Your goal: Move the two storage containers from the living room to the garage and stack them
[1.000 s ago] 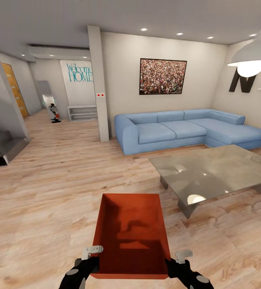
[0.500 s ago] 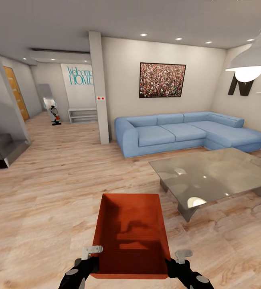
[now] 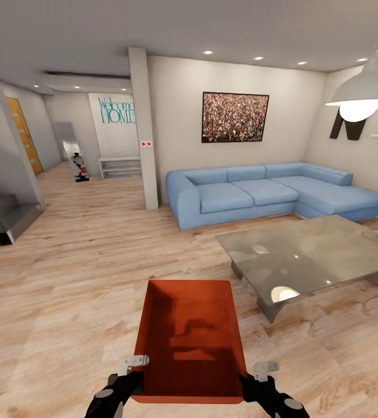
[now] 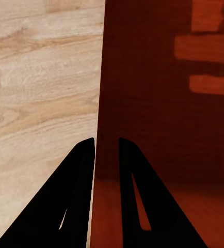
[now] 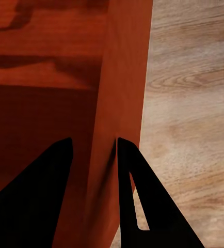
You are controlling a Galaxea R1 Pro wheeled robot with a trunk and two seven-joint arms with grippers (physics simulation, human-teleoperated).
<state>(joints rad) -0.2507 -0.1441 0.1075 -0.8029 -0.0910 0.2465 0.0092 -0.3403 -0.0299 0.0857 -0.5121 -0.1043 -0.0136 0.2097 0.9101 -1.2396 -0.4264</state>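
The orange-red storage container is held up in front of the robot, above the light wood plank floor of the living room, with its open top facing up and its long side running away from the camera. In the head view, the left gripper grips the near left corner of the container's wall, and the right gripper grips the near right corner. Beyond the container, a grey glass coffee table stands to the right, and a light-blue sectional sofa sits behind it against the wall. A framed crowd picture hangs above the sofa, and a white pendant lamp hangs at the upper right. A white pillar stands left of the sofa, with a corridor running back behind it.

In the left wrist view, the two dark fingers of the left gripper straddle the container's side wall, one outside over the wood floor and one inside; the jaws are narrow, clamped on the wall.

In the right wrist view, the right gripper does the same on the opposite wall, with one finger outside over the floor and one inside; the jaws are narrow and holding the container.
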